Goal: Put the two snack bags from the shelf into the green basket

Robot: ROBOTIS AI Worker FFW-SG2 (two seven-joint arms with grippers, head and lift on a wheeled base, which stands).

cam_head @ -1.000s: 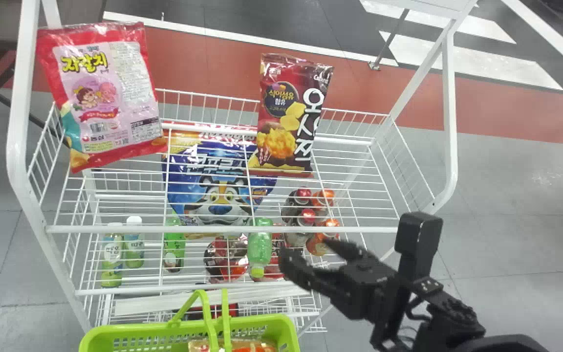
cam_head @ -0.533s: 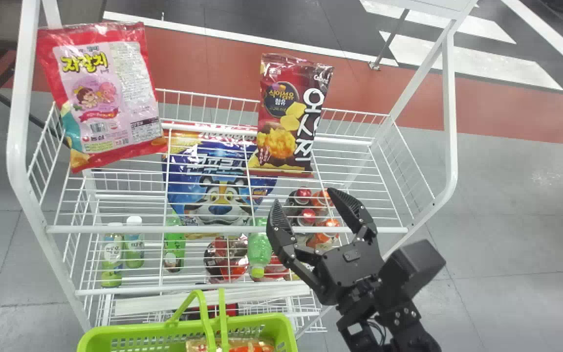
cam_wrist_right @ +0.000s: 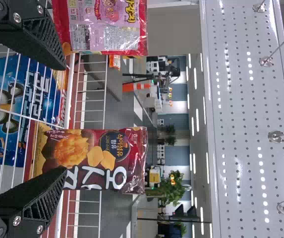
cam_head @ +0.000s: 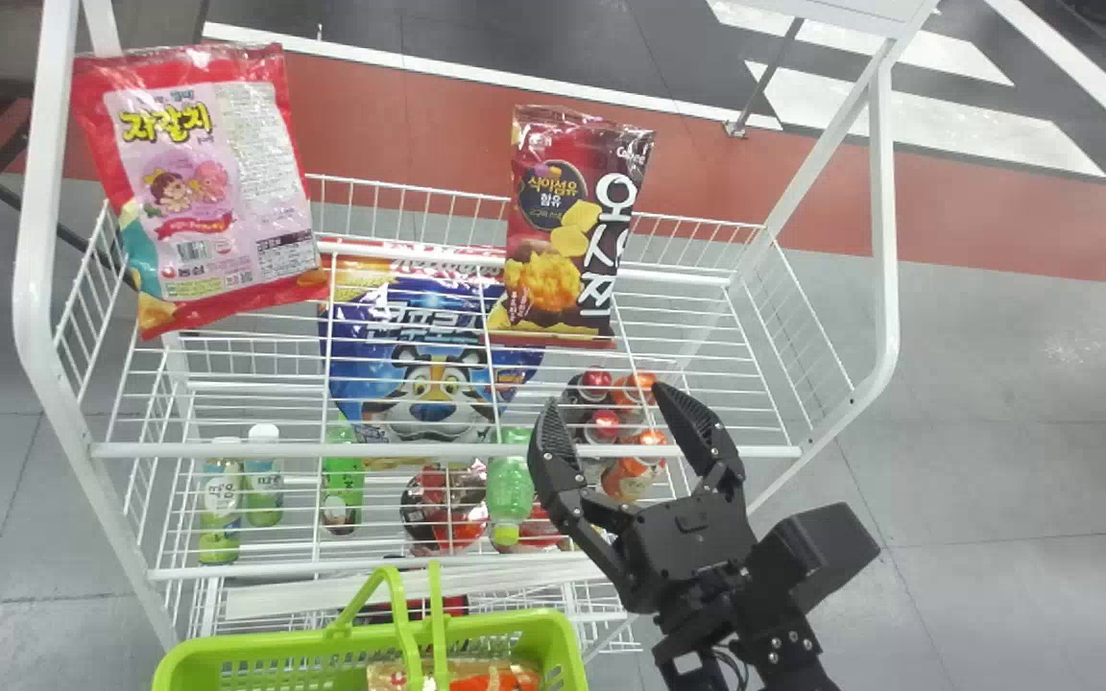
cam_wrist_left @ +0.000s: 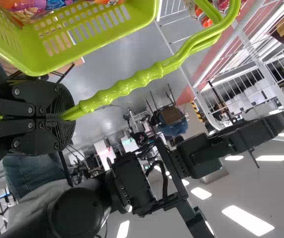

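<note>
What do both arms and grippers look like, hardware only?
All matte black. The right gripper has tapered fingers with slotted sides and silver screws; behind it sit a boxy black housing and thin looping black cables. The left gripper is also black, silver-screwed, with ridged fingers.

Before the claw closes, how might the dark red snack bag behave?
The dark red snack bag has glossy film, so it may slip. Its crinkled top suggests a light packet that gives when squeezed. Upright on a narrow end, it might tip.
</note>
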